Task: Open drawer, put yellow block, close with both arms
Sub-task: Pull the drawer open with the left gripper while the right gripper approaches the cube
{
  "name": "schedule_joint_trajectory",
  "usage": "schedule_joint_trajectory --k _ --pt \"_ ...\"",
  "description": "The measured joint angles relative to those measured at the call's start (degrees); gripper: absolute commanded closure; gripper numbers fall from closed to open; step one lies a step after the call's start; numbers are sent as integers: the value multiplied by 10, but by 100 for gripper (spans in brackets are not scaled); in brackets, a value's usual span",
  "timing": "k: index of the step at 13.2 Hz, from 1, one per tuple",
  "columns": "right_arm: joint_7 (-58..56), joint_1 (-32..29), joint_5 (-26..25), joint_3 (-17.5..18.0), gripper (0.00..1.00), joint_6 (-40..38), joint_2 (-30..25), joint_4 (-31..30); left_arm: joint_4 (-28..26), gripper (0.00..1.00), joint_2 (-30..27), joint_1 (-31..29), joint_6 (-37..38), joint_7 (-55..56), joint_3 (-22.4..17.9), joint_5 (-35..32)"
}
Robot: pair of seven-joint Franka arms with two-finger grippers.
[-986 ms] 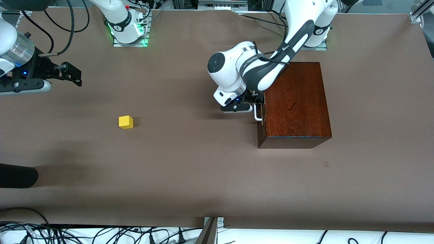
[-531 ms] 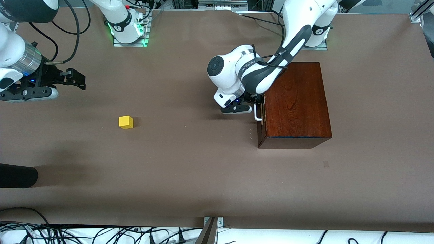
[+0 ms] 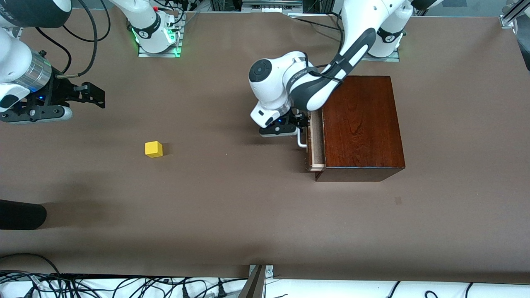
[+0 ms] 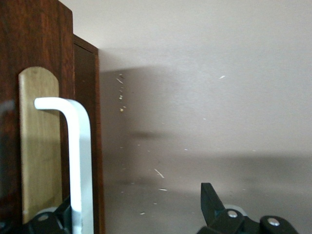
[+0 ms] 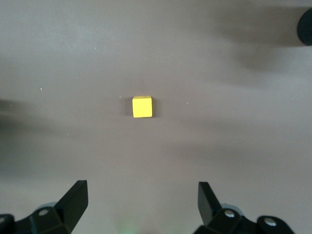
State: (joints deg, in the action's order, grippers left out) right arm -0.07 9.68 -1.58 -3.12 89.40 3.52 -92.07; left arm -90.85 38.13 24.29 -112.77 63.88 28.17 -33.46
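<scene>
The dark mahogany box (image 3: 360, 124) stands toward the left arm's end of the table. Its drawer (image 3: 316, 142) is slid out a little, showing a strip of pale wood. My left gripper (image 3: 304, 124) is at the white loop handle (image 3: 302, 140). In the left wrist view the gripper (image 4: 136, 204) is open, with one finger (image 4: 53, 219) against the handle (image 4: 78, 146) and the other finger (image 4: 209, 197) well clear of it. The yellow block (image 3: 153, 149) lies on the table toward the right arm's end. My right gripper (image 3: 97, 96) is open and empty in the air; the block (image 5: 142, 107) shows ahead of it (image 5: 141, 192).
A black rounded object (image 3: 20, 214) juts in at the table's edge at the right arm's end, nearer the front camera than the block. Cables (image 3: 124, 285) hang along the near edge. Brown table (image 3: 232, 198) lies between block and box.
My left gripper has moved away from the box with the handle, and the drawer has slid out a little. My right gripper has stayed about where it was.
</scene>
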Motion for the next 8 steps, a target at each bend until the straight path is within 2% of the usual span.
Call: schedule_joint_trajectory --k 8 --pt "0 0 0 0 0 -12 1 0 39 0 23 23 -7 9 -2 8"
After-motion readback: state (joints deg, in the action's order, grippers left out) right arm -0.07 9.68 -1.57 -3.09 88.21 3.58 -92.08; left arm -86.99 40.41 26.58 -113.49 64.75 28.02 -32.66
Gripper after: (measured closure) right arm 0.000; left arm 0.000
